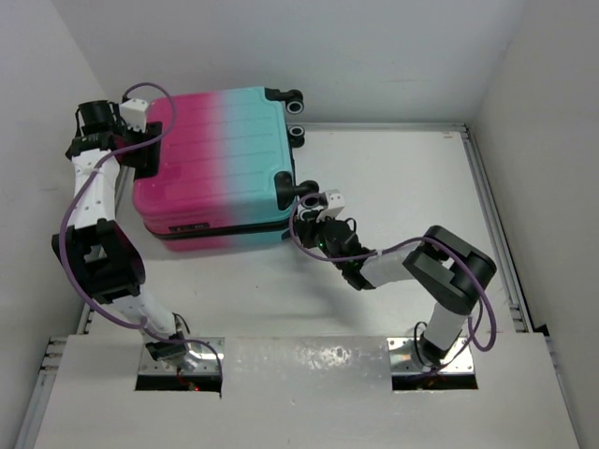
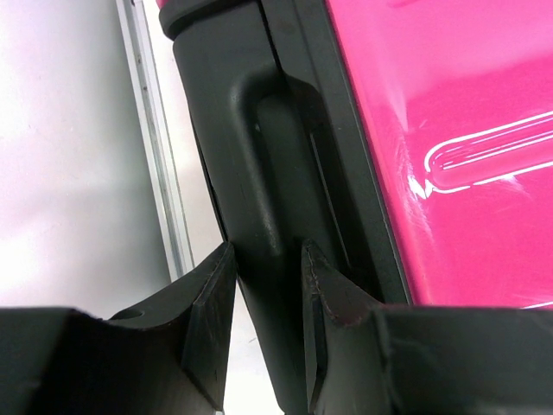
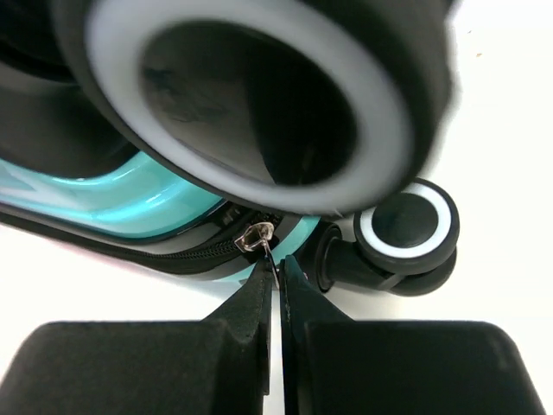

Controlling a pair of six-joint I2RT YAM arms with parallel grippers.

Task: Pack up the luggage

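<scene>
Nearly done, maybe. Pinched the zip pull [image 3: 257, 235] tight with the right gripper [image 3: 278, 268], by a wheel [image 3: 406, 225]. Farther back, clamped the left gripper [image 2: 268, 259] on the black handle [image 2: 259, 173]. Had the luggage [image 1: 220, 159] lying shut on the table [image 1: 393, 187], far left; zipping maybe not finished.

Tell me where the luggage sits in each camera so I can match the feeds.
Top external: the luggage lies upper left of centre, pink end left, teal wheeled end right.
Left wrist: its pink shell fills the right; the left gripper clamps the black handle.
Right wrist: teal edge at left under a wheel; the right gripper pinches the zipper pull.
Shared landmark: the shell's fade, pink at the left arm, teal at the right.
</scene>
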